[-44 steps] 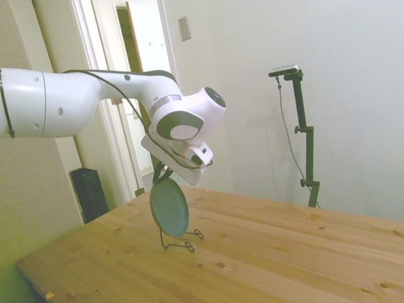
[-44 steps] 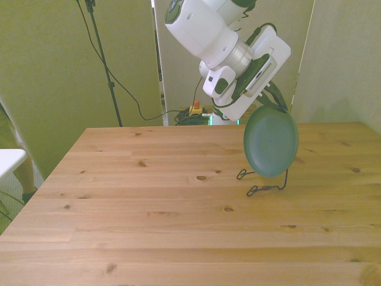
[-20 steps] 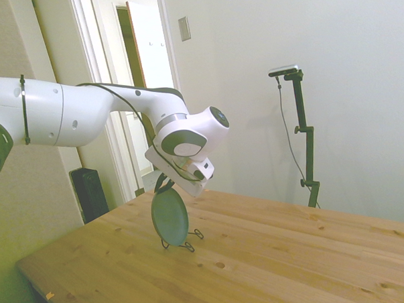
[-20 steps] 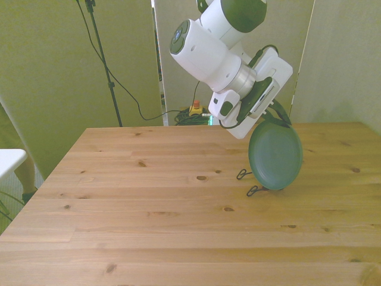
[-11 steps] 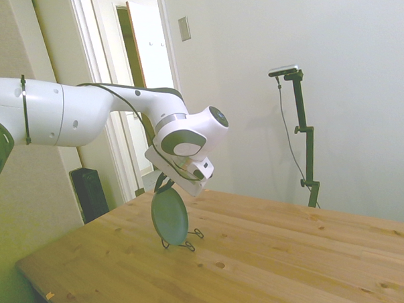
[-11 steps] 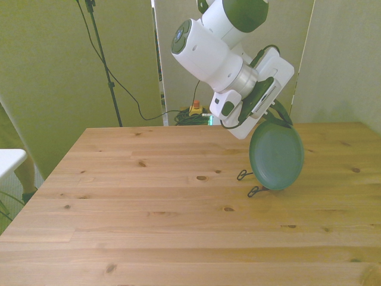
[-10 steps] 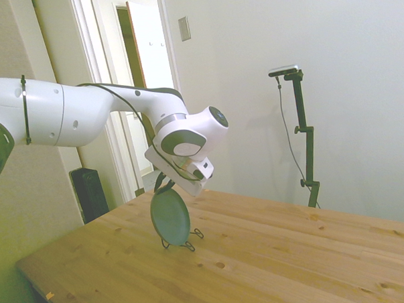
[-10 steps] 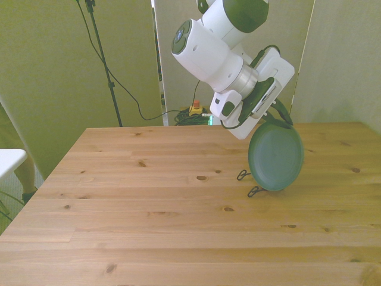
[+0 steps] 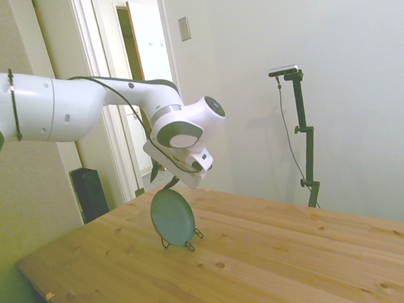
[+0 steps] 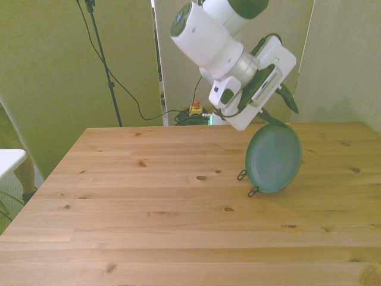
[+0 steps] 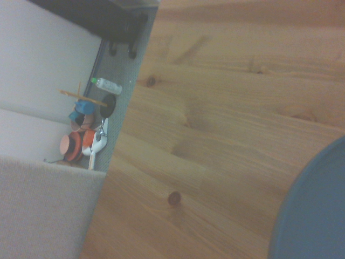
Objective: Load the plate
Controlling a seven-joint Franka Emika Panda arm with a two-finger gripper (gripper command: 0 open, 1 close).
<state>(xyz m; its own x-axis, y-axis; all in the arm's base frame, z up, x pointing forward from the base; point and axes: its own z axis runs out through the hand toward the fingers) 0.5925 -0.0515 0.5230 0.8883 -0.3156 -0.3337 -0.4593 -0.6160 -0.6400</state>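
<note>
The dark teal plate (image 9: 171, 217) (image 10: 274, 158) stands on edge in a thin black wire stand (image 9: 190, 243) (image 10: 252, 191) on the wooden table, toward the front view's right. It leans back slightly. My gripper (image 9: 163, 180) (image 10: 284, 114) hangs just above the plate's top rim, open, with its dark fingers spread and nothing between them. One finger still sits close to the rim; I cannot tell whether it touches. In the wrist view a blurred arc of the plate (image 11: 318, 210) fills one corner over the table boards.
The wooden table (image 10: 149, 226) stretches wide toward the front view's left and the near edge. Behind its far edge lie cables and a red button box (image 10: 194, 108). A white object (image 10: 9, 161) stands off the table at the front view's left.
The gripper has let go of the plate's top rim and opened. The plate now rests in the wire stand on its own, tipped slightly back.
</note>
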